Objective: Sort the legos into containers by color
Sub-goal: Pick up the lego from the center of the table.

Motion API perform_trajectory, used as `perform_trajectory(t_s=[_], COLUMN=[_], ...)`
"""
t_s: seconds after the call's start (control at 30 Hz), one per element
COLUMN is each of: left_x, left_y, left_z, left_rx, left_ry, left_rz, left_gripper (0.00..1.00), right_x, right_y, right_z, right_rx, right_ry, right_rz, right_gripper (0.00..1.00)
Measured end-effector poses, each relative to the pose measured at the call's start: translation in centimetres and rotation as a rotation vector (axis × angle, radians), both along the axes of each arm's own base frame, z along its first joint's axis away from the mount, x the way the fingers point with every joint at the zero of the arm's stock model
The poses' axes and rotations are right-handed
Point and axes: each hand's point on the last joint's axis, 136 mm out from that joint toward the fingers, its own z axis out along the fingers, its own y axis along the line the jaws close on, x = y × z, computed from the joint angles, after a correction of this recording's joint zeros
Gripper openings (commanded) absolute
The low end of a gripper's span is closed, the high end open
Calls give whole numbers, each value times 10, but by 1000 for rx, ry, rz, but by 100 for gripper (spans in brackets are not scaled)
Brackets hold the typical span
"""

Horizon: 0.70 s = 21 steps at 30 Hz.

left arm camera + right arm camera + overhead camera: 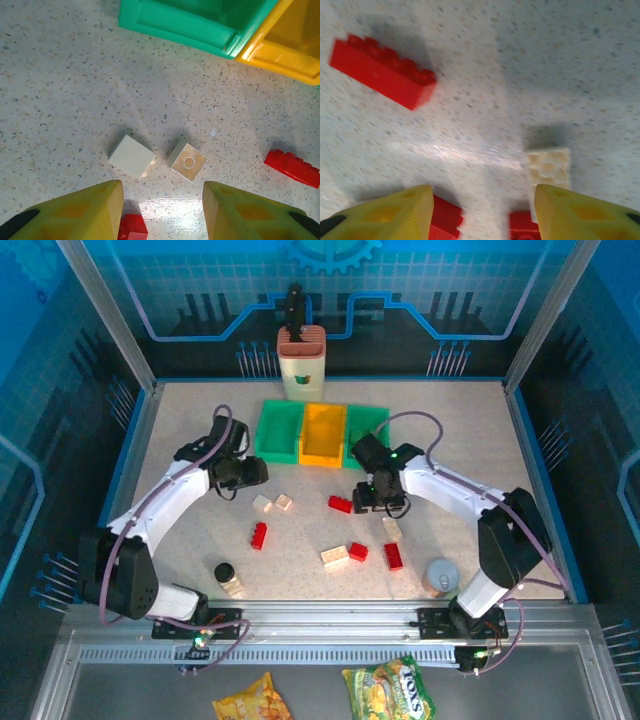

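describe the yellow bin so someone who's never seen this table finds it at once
Start at the tall cream holder at the far edge of the table. Right in front of it stands a row of three; the yellow bin is the middle one, between the two green bins.

The speckled table (pixel 480 440) is lying open at both far corners; small red and cream plastic bricks (pixel 340 504) are crowding the middle strip.

Tall cream brown-topped holder (pixel 301 365) stands at twelve o'clock, small black-capped jar (pixel 227 577) at seven, grey round cup (pixel 440 576) at five.
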Motion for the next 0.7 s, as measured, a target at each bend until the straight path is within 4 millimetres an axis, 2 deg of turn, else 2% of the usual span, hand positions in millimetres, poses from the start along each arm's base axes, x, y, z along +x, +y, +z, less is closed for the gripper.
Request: perform_trajectory(t_s=[0.13, 0.3, 0.57, 0.7], left_x=[-4, -13, -13, -13], left_y=[12, 27, 44, 48], left_z=[12, 20, 33, 30], left_rx=[-3, 11, 45, 67], left_ry=[-22, -16, -48, -70], left_rz=[9, 12, -7, -31], left_gripper=[47, 47, 47, 47], right_x=[6, 17, 21, 25], right_y=[25, 43, 47, 51], right_z=[-4, -5, -16, -25], right_rx=[11, -1, -36, -46], right_ry=[-11, -39, -35, -19], right_rz=[-76, -215, -383, -426], right_gripper=[76, 92, 99, 100])
